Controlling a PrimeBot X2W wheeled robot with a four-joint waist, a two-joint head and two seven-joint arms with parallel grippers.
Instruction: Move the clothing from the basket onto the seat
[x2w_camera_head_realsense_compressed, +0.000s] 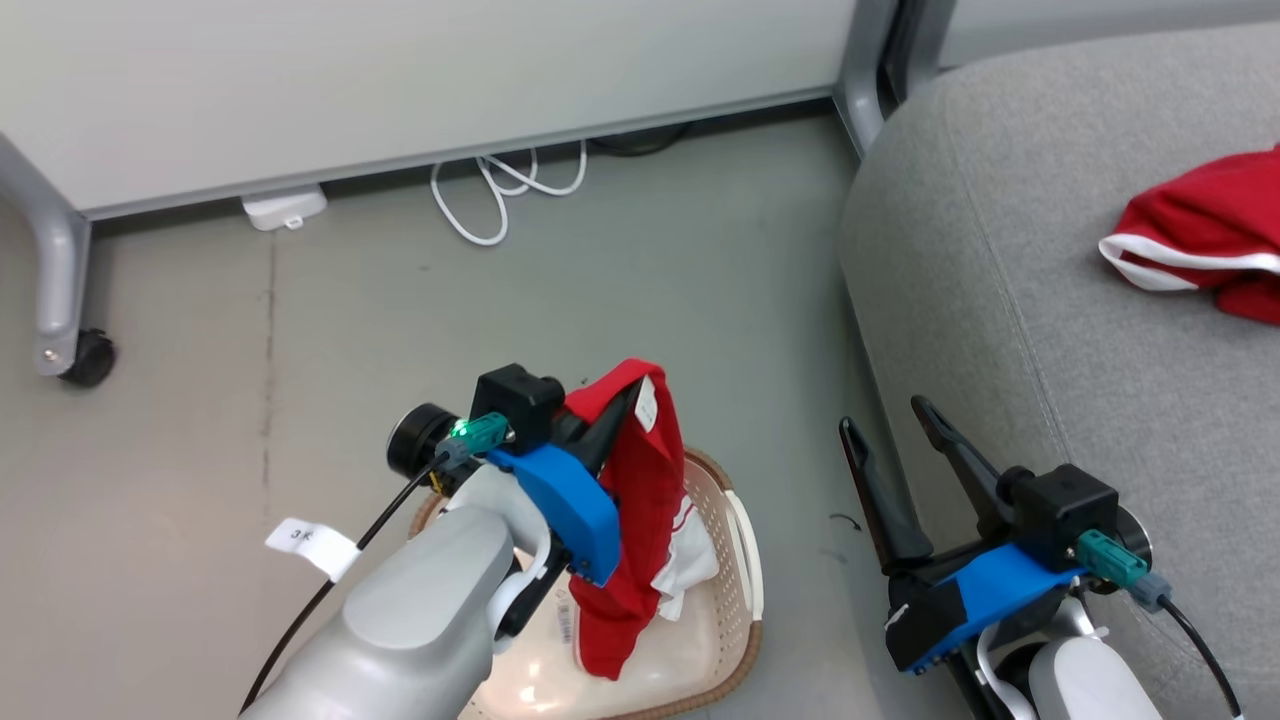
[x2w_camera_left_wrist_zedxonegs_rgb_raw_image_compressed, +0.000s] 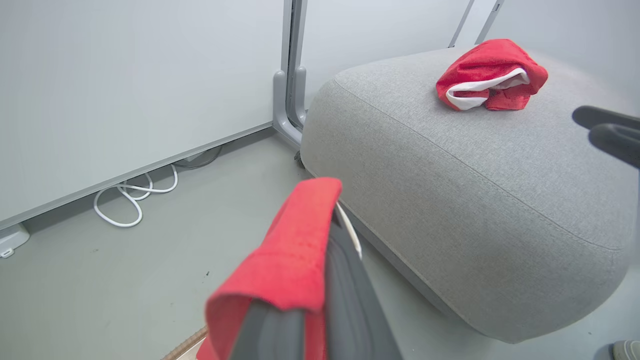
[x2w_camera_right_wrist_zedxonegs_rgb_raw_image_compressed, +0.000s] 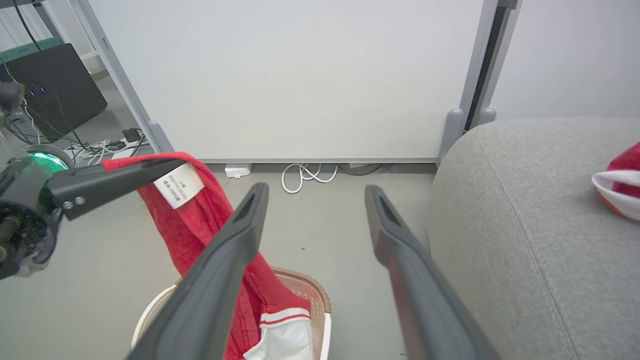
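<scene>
One red piece of clothing (x2w_camera_head_realsense_compressed: 1205, 235) already lies on the grey seat (x2w_camera_head_realsense_compressed: 1000, 320), well away from the basket (x2w_camera_head_realsense_compressed: 748, 565), off to its right. So about half the job looks done.

The other red piece (x2w_camera_head_realsense_compressed: 640, 490) is not there yet. The left end effector (x2w_camera_head_realsense_compressed: 622, 400) is clamped on its top edge (right by the little white tag (x2w_camera_head_realsense_compressed: 646, 405)) and holds it up above the basket. Most of the cloth hangs straight down, and its white bottom part dips inside the basket. I cannot tell if it touches the bottom of the basket.

The right end effector (x2w_camera_head_realsense_compressed: 885, 420) is empty, with its two fingers wide apart. It sits to the right of the basket, close to the edge of the seat, and it holds nothing.

What is left, I think: lift the red piece higher so it comes clear of the basket rim, carry it over to the right of the basket, and let it go on the seat. It is soft and floppy, so the hanging end could catch on the rim and tug the basket.
</scene>
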